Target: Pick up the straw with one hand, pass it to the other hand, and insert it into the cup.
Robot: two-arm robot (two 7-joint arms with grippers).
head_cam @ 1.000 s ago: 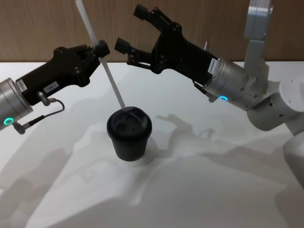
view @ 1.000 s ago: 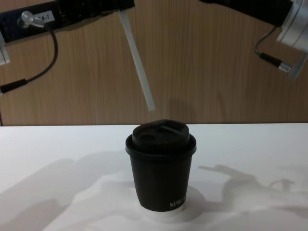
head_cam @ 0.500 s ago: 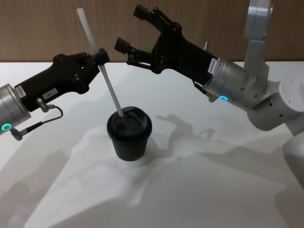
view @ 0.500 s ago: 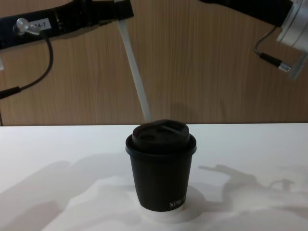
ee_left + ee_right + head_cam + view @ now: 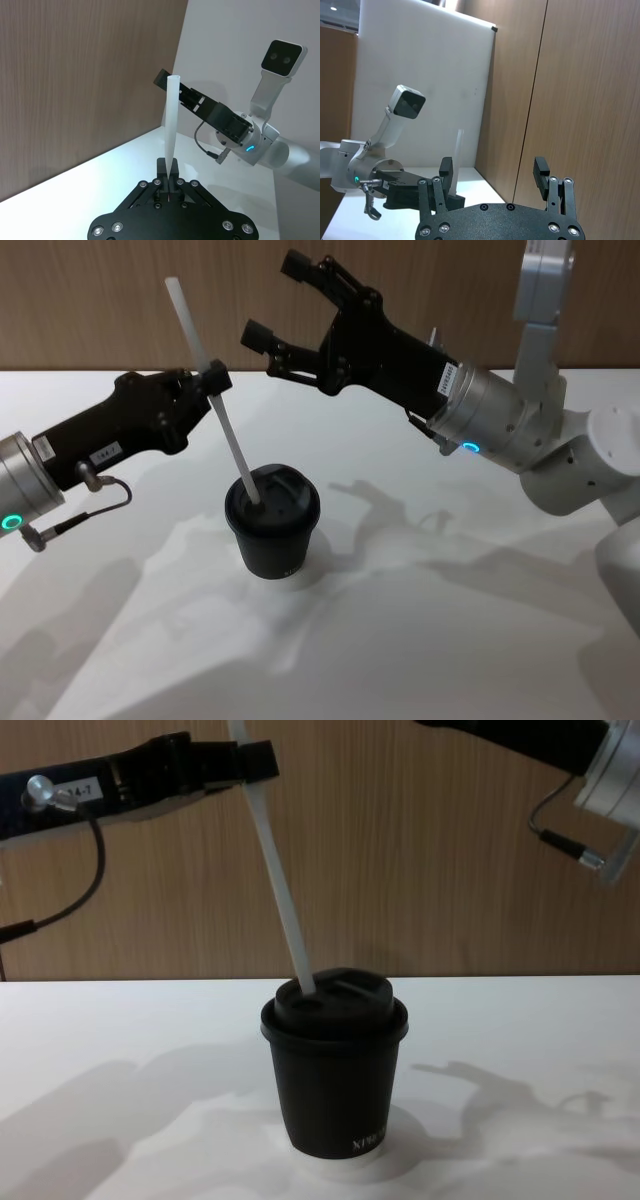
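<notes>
straw tip at the lid, left end effector holding it

the left end effector point(image 5: 205, 380) is clamped on the white straw point(image 5: 215, 405) about a third of the way down its length, so most of the straw hangs below and ahead of the fingers. its long axis tilts: the top leans back toward the wood wall, the lower end slants forward and down to the black paper cup point(image 5: 335, 1075), which stands on the white counter point(image 5: 430, 640) below and just ahead of that end effector. in the chest view the straw's tip touches the black sip lid point(image 5: 335, 1005) on its left part; whether it has entered an opening i cannot tell. the coming push probably has to run along that slanted axis. the right end effector point(image 5: 275, 310) hovers above and behind the cup, fingers spread wide, holding nothing, farther from the straw. the straw looks thin, straight, unbent.
</notes>
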